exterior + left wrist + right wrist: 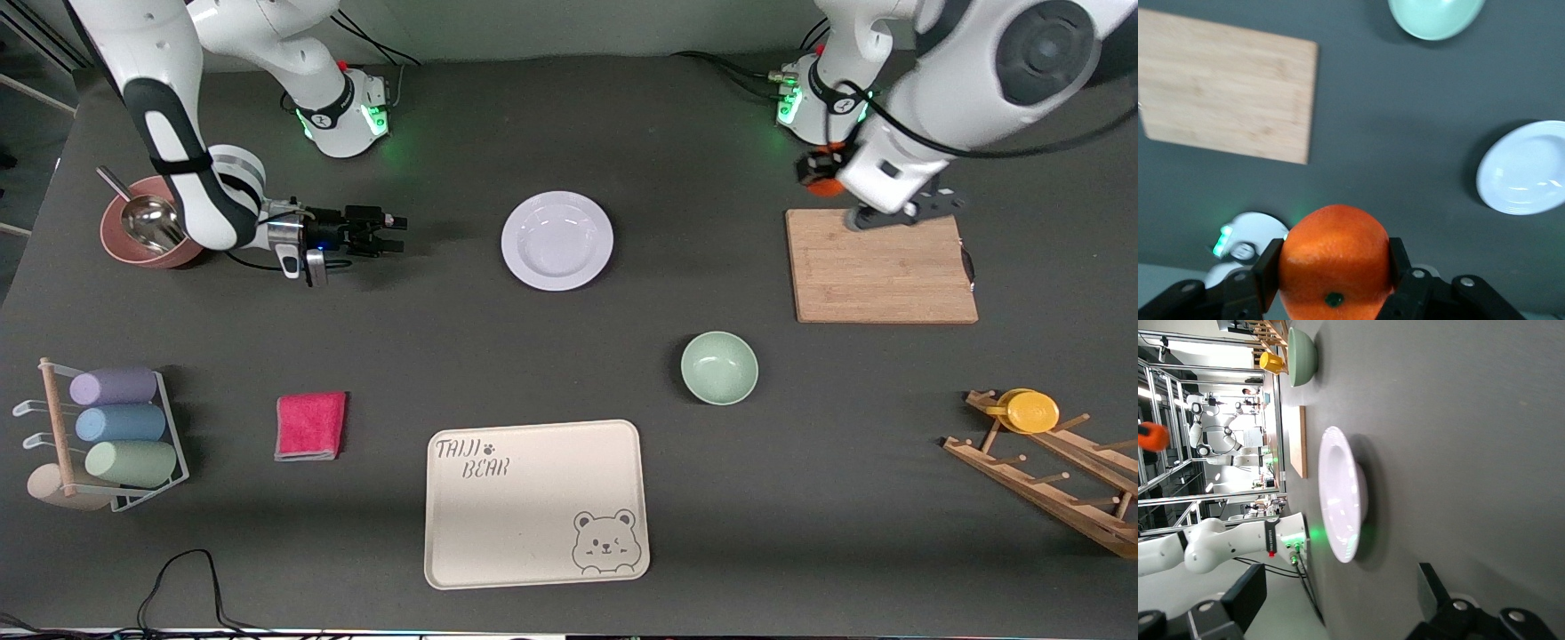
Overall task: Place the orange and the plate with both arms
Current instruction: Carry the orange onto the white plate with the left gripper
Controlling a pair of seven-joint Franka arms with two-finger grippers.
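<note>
The left arm hangs bent over the wooden board's (pixel 880 267) edge, its left pincer (pixel 1333 277) pinching the one orange (pixel 1333 263) in the air. The right arm lies low along the dark grey surface (pixel 444 338), its right pincer (pixel 384 233) spread, aimed level at the one white plate (pixel 557 240). Nearer the camera than the plate sit one bear tray (pixel 537 504) and one green bowl (pixel 719 367).

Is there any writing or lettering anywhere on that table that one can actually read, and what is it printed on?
"TAIJI BEAR": printed on the beige tray, in a corner, with a paw mark after the first word and a bear face drawn in another corner.
Nothing else readable; the small marks on the arm bands are too small to read.
</note>
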